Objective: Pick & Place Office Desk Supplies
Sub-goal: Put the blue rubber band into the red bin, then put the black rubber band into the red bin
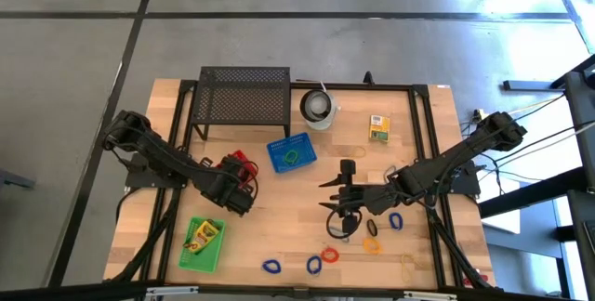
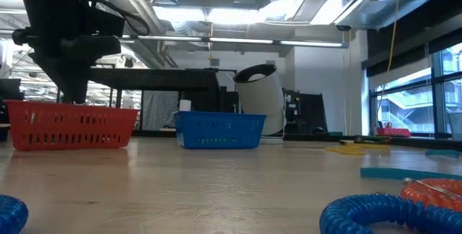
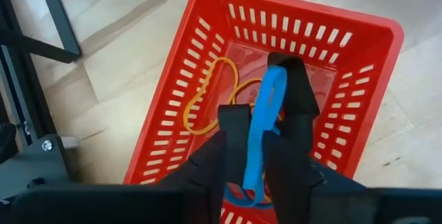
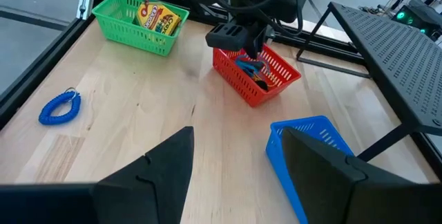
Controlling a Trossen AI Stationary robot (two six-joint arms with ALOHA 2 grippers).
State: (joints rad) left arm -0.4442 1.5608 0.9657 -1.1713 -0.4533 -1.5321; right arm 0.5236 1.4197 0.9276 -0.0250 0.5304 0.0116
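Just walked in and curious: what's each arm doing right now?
Left end effector letting go of blue loop, over red basket. Right end effector open, empty, mid-table. Nothing blocking the drop.

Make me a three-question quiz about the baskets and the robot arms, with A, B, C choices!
1. Where is the left gripper?
A. Over the red basket
B. Over the green basket
C. Over the white cup

2. What colour is the loop it is letting go of?
A. Orange
B. Blue
C. Black

3. How are the right gripper's jaws?
A. Shut on a clip
B. Shut on a box
C. Open, holding nothing

Answers: 1 A, since the left wrist view looks straight down into the red basket. 2 B, since a blue loop sits between the opening jaws. 3 C, since the right wrist view shows bare table between the spread jaws.
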